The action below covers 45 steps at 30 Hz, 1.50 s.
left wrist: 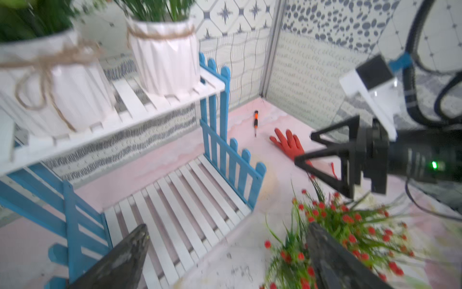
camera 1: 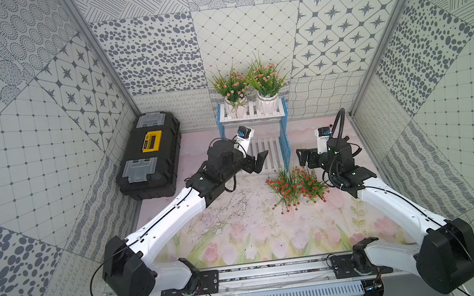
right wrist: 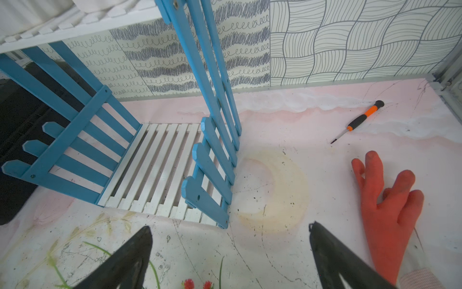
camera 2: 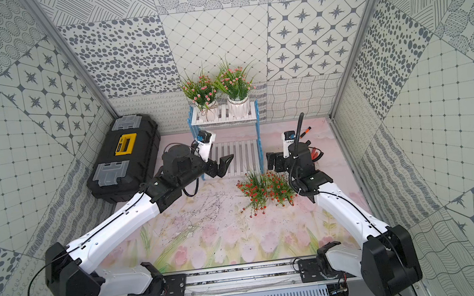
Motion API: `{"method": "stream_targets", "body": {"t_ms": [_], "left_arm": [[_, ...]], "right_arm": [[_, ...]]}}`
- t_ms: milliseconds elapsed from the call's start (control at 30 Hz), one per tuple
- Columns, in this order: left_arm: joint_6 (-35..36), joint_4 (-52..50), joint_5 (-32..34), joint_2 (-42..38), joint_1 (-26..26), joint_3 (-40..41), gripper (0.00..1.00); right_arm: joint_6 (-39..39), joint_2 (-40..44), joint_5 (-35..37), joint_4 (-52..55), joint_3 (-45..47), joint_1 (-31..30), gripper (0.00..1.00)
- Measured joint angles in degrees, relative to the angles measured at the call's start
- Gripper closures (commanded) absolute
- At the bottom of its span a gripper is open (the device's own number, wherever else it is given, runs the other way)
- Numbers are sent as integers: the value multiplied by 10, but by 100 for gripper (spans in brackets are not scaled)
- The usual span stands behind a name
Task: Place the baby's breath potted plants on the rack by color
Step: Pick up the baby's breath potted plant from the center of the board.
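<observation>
Arguably, with the left gripper (camera 1: pixel 257 162) and right gripper (left wrist: pixel 304 148) both spread and empty, the red-orange plants (camera 1: pixel 287 188), leaves touching on the table (camera 1: pixel 237 215) before the rack (camera 1: pixel 252 117), could snag so lifting one topples the other.

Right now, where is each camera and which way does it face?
Top views: high above the base, looking down at the white-slatted, blue-sided rack; left arm and right arm show.
Left wrist: faces the rack's lower shelf; open left gripper and right gripper show.
Right wrist: faces the rack's side; its open fingers show.
Shared: both wrist views catch the orange rubber glove.
</observation>
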<state>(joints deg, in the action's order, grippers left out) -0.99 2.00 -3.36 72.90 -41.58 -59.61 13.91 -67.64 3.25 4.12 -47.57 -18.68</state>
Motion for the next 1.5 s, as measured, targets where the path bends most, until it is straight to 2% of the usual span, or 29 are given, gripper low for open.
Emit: {"method": "stream_targets", "body": {"t_ms": [300,400,633,733,867,1033,1133,1300,1500], "left_arm": [[-59,44,0,-77,-31,177,2],[-81,47,9,-83,-37,209,2],[-109,47,43,-102,-42,245,2],[-114,47,55,-111,-42,249,2],[-119,47,67,-122,-42,255,2],[-125,46,78,-134,-42,260,2],[-127,46,85,-137,-42,261,2],[-129,47,97,-134,-42,262,2],[-135,47,103,-121,-42,263,2]], "right_arm": [[-2,12,0,38,-21,-4,2],[-2,52,26,75,-9,-35,2],[28,236,161,141,88,-244,2],[73,315,227,178,142,-314,2],[127,369,312,237,187,-390,2],[192,349,374,292,198,-408,2],[221,333,402,290,212,-444,2],[233,296,410,280,228,-469,2],[296,238,417,271,229,-472,2]]}}
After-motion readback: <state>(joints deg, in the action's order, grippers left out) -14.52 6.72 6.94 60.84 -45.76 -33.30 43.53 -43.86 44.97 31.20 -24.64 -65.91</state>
